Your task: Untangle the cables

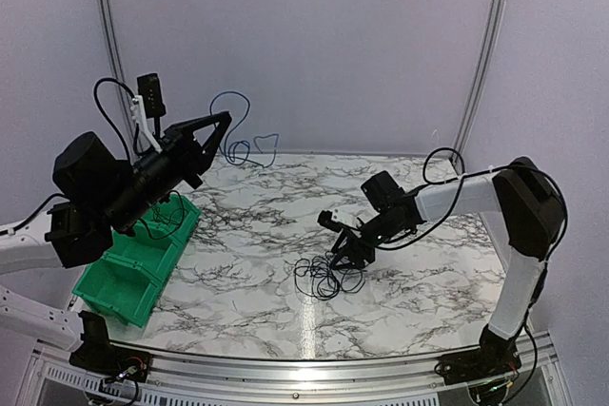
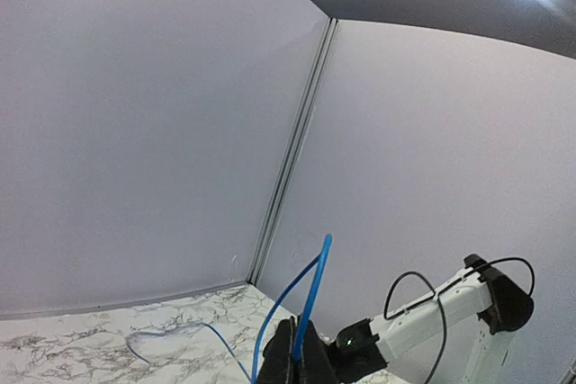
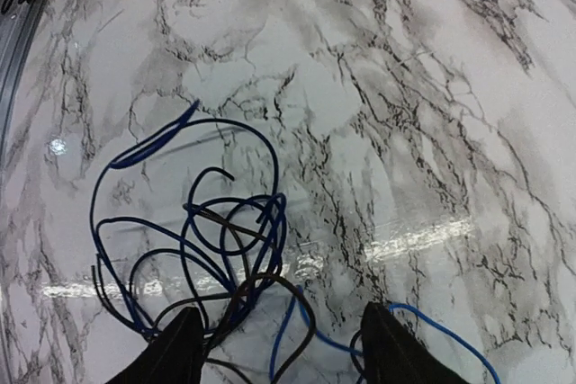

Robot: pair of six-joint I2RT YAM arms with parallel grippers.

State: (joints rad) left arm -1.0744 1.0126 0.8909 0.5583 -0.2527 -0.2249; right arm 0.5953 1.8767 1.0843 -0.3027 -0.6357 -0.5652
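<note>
My left gripper point(image 2: 297, 357) clamps a limp, light blue cable point(image 2: 317, 281) up left of the tangle point(image 3: 225, 222). My right gripper point(image 3: 283, 352) hangs over it, fingers apart. I'd pinch an outer loop.

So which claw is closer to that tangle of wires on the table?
The right claw: it stands open directly over the tangle. The left claw is raised far off at back left, pinching a blue wire.
</note>
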